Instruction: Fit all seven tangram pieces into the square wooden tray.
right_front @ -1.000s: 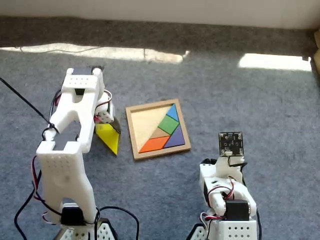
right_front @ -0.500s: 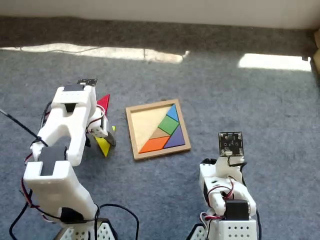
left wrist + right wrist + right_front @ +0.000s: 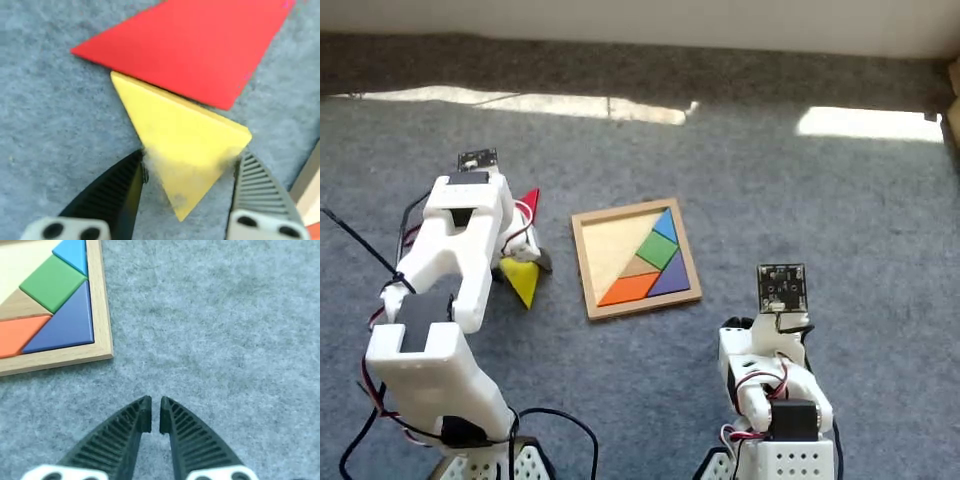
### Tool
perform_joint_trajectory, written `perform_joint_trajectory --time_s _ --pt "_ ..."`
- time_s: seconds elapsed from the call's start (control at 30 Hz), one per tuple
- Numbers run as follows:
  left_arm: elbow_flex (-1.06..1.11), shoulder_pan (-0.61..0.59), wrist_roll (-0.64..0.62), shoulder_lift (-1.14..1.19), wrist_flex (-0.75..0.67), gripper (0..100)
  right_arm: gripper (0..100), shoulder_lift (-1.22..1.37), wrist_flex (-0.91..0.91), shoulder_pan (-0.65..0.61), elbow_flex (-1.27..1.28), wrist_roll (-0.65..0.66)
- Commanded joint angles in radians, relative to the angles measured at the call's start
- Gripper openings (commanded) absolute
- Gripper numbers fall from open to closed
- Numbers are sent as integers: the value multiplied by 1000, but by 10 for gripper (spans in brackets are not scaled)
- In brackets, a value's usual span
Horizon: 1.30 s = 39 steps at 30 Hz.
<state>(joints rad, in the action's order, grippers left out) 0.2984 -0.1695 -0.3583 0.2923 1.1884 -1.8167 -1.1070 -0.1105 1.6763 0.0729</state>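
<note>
Now, in the high view, the square wooden tray (image 3: pixel 590 275) lies near the middle of the grey felt counter (image 3: pixel 840 220). Five pieces fill the half of it nearer the right edge, and the other half is bare wood. Between the tray and the left edge, your left arm (image 3: pixel 455 260) hangs over the yellow triangle (image 3: pixel 520 277), and the left end effector (image 3: pixel 525 263) is down on it. The red triangle (image 3: pixel 528 203) pokes out from under the arm, toward the far edge. A black cable (image 3: pixel 355 238) trails by the left edge, and sun patches (image 3: pixel 520 103) lie along the far edge. The right arm (image 3: pixel 775 390) sits folded at the near edge.

In the left wrist view, the left end effector (image 3: pixel 192 170) is spread wide and straddles the yellow triangle (image 3: pixel 185 140). The triangle's long edge touches the red triangle (image 3: pixel 195 47). The tray's rim (image 3: pixel 306 182) is just beside them.

In the right wrist view, the right end effector (image 3: pixel 155 415) is all but closed on nothing, over bare felt just off the tray's corner (image 3: pixel 60 357).
</note>
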Motion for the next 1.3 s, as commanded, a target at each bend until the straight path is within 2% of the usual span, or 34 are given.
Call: perform_joint_trajectory --time_s 0.0,0.13,0.4,0.47,0.63,0.87,1.03,1.27 --pt "-2 -4 -183 -50 -71 278 46 -7 -8 5 127 0" --pt "-7 -4 -259 -50 -77 277 46 -7 -8 5 127 0" --pt "-16 8 -272 -59 -69 283 46 -7 -8 5 127 0" --pt "-51 5 -273 -54 -54 325 46 -7 -8 5 127 0" --pt "-153 4 -345 -50 110 446 46 -7 -8 5 127 0" --pt "-150 -61 -344 -28 68 419 46 -5 -8 7 127 0" --pt "-153 -65 -342 91 31 418 46 -5 -8 7 127 0" --pt "-271 -41 -290 197 150 418 46 -5 -8 8 127 0"
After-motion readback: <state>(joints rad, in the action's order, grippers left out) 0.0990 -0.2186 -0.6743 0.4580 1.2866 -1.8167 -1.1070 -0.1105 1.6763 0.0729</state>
